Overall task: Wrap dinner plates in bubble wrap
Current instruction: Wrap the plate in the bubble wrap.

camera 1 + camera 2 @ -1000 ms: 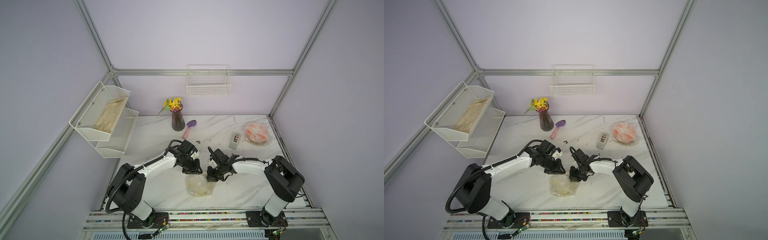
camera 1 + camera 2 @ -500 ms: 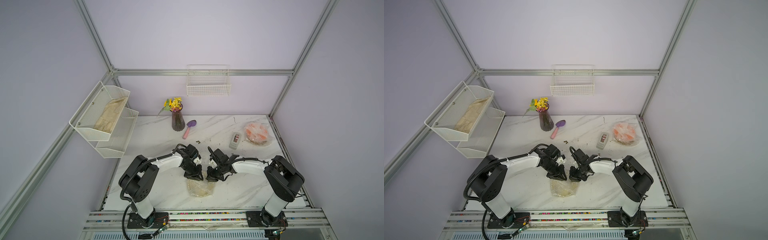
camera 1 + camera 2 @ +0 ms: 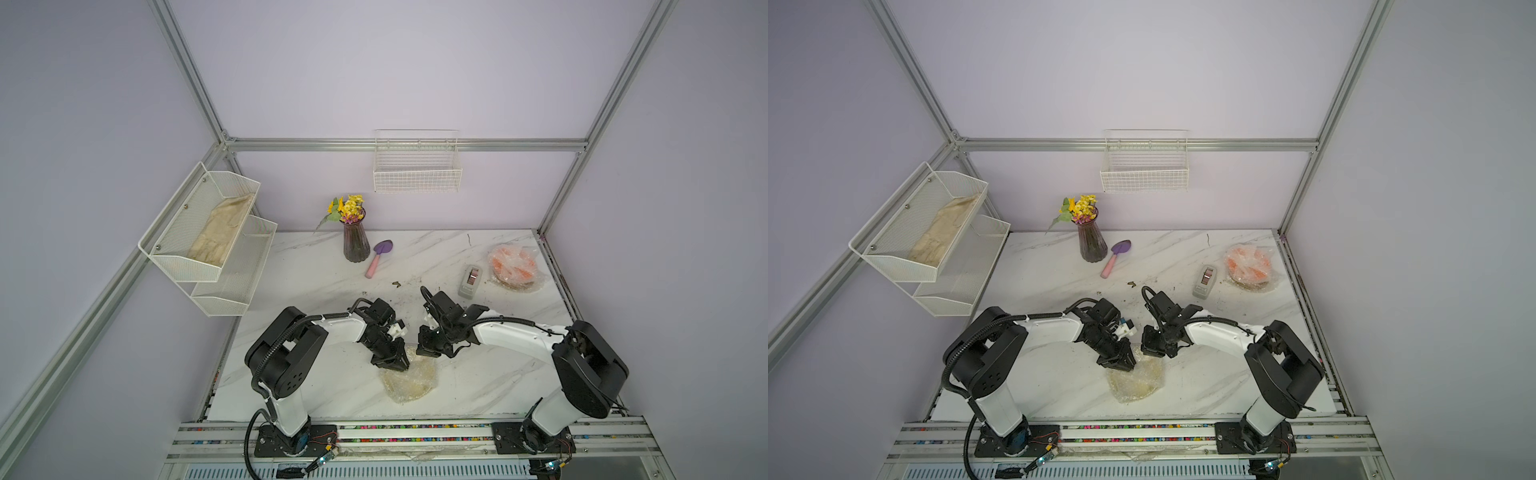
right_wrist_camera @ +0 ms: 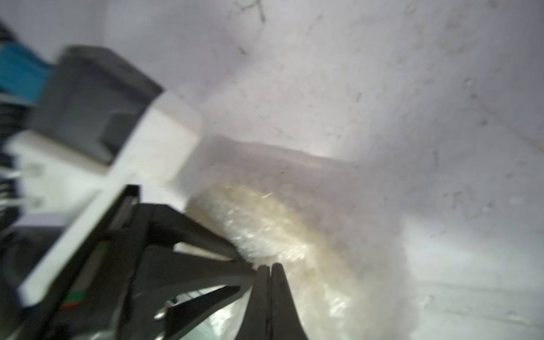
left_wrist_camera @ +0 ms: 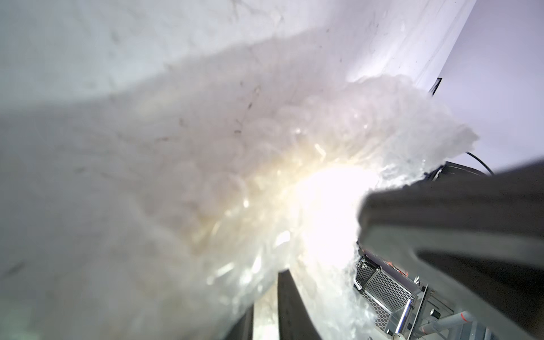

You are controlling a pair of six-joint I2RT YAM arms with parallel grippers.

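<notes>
Grips a raised fold of the bubble wrap (image 3: 415, 384) in the left pincer (image 3: 394, 366), shut down narrowly on the crinkled plastic. In the left wrist view, wrap bunched between the two dark fingers (image 5: 290, 306), glaring white near the middle. Shuts the right pincer (image 3: 427, 352) completely, with nothing visible between the pressed-together fingers (image 4: 279, 294). Points those tips at the far edge of the same wrap, just beside the left pincer; cannot tell whether touching. Inside the wrap, dimly, a pale cream plate (image 3: 1138, 384), lying near the front middle of the table (image 3: 311, 286), between the two arms. Well apart, at the far right corner of the table, an orange plate (image 3: 513, 266) already under its own clear wrap, with a grey tape dispenser (image 3: 470, 281) just beside it. Toward the back, a dark vase (image 3: 356, 245) of yellow flowers and a purple scoop (image 3: 378, 257) with a pink handle. On the left wall, a white mesh rack (image 3: 199, 266) with a pale bundle (image 3: 220, 232) in its upper tier.
</notes>
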